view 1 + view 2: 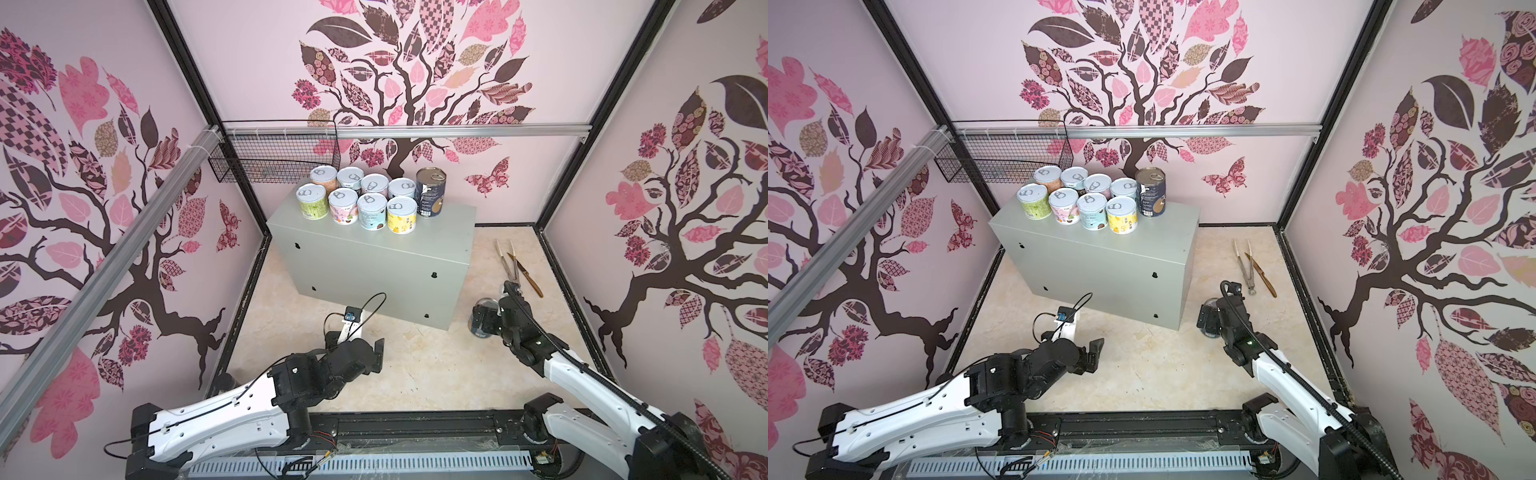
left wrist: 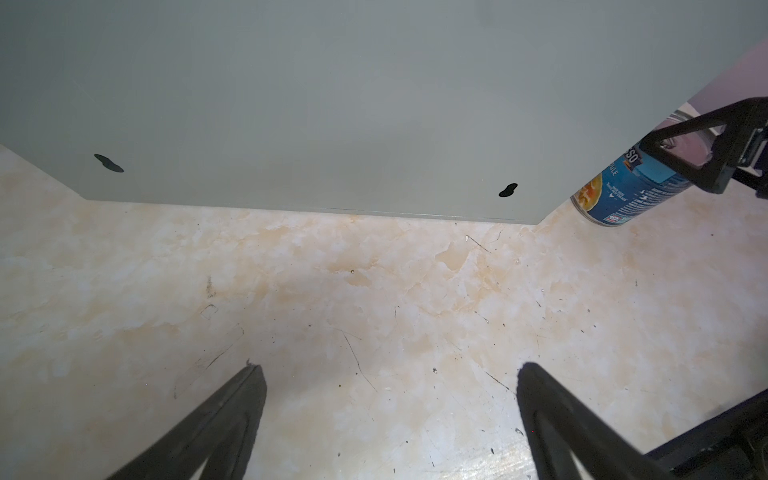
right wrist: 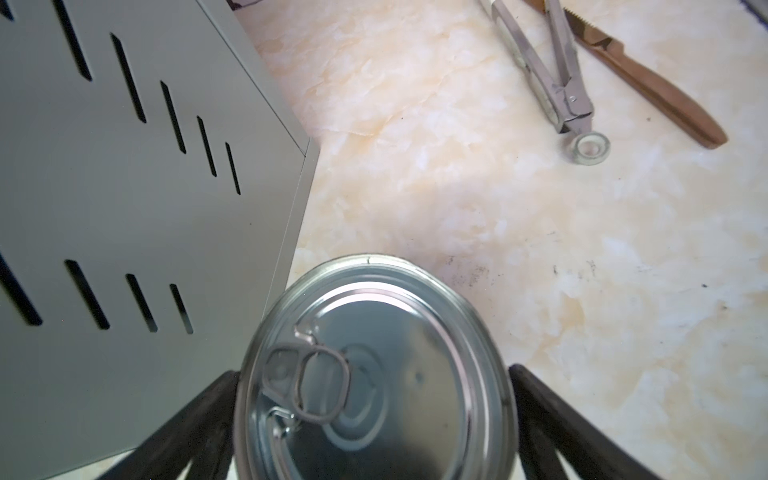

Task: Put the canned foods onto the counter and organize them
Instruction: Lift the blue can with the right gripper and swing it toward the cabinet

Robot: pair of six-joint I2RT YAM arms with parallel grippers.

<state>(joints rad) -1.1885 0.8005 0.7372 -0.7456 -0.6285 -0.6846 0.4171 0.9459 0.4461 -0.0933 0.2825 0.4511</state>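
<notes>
The counter, a grey metal box, stands at the middle back. Several short pastel cans sit in two rows on its top. A taller dark-labelled can stands at their right end. A blue-labelled can stands upright on the floor by the counter's right corner. My right gripper is open, one finger on each side of this can's top. My left gripper hovers open and empty over the floor, facing the counter's front.
Metal tongs and a wooden-handled knife lie on the marble floor to the right of the counter. A black wire basket hangs on the rail behind the counter's left end. Patterned walls close in three sides.
</notes>
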